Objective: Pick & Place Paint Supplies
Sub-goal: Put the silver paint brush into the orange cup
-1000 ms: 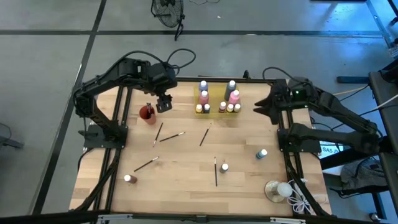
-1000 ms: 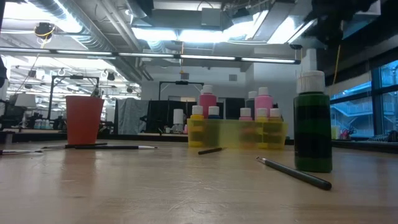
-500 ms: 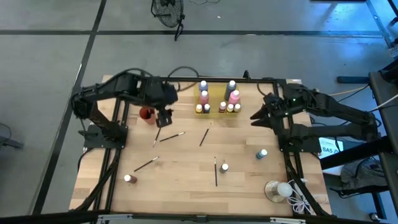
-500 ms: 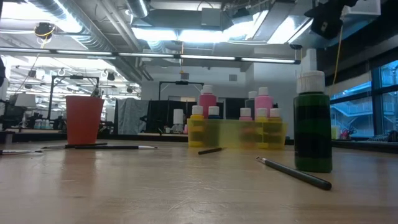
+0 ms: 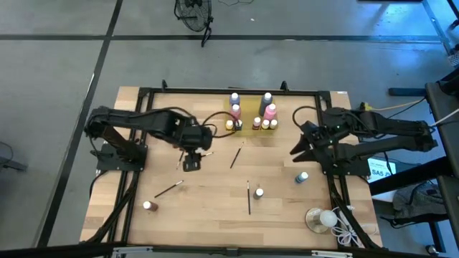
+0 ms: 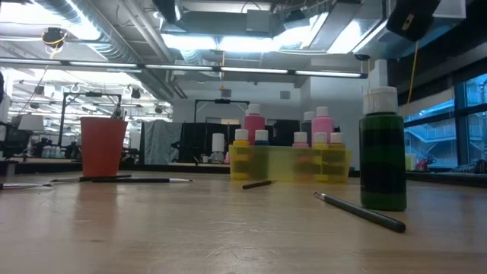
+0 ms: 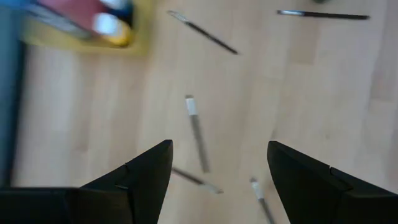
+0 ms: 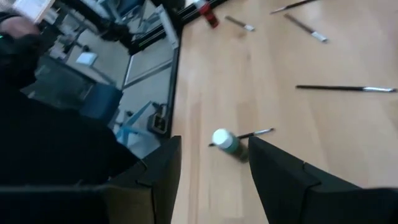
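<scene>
Paintbrushes [image 5: 188,159] lie scattered mid-table, bottles [image 5: 251,115] clustered at upper centre of the high view. Left gripper [image 5: 191,163] hovers over the brushes left of centre, fingers spread, gripping nothing. Right gripper [image 5: 300,147] hangs right of centre, parted and empty.

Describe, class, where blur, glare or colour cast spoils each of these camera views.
Left wrist view: motion smear on the yellow tray corner, paintbrushes soft. Right wrist view: room beyond the table edge blurred. Low view: ceiling lights glare white, near tabletop out of focus. High view: evenly lit, bluish tint at one corner.
</scene>
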You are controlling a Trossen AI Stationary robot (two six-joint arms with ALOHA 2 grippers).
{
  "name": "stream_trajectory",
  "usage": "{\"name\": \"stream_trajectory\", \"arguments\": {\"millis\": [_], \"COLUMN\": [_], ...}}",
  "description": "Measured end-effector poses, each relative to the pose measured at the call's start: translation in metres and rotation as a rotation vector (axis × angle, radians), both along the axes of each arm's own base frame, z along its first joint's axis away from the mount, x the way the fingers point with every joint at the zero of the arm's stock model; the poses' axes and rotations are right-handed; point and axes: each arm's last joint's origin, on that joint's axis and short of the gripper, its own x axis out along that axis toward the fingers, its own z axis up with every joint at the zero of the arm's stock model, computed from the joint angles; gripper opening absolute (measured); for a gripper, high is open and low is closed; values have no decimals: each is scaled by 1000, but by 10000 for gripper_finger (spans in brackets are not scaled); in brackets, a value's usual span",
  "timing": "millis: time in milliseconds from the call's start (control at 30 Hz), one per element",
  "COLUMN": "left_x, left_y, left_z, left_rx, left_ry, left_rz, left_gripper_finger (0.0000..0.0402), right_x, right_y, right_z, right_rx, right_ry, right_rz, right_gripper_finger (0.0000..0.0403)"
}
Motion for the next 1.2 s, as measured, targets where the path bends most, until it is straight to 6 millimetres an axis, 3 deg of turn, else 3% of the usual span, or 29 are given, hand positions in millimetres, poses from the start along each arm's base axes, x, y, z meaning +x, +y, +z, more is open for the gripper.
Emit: {"name": "stream_trajectory", "arguments": {"millis": [300, 600, 800, 1200], "left_x": [25, 28, 45, 66], "left_y": [31, 64, 83, 95], "left_z": [-55, -125, -159, -225], "left_rx": [-7, -105, -205, -261], "left_ry": [-26, 37, 41, 188], "left_rz": [-39, 123, 169, 180], "left_gripper_finger": [258, 258, 258, 258], "right_x": [0, 3, 4, 8], "right_y": [15, 21, 24, 29], "right_z": [3, 7, 6, 3], "right_rx": [-17, -27, -22, -15], "right_ry": [-52, -115, -100, -74], "right_rz": [102, 154, 163, 176], "right_gripper_finger": [188, 188, 188, 188]}}
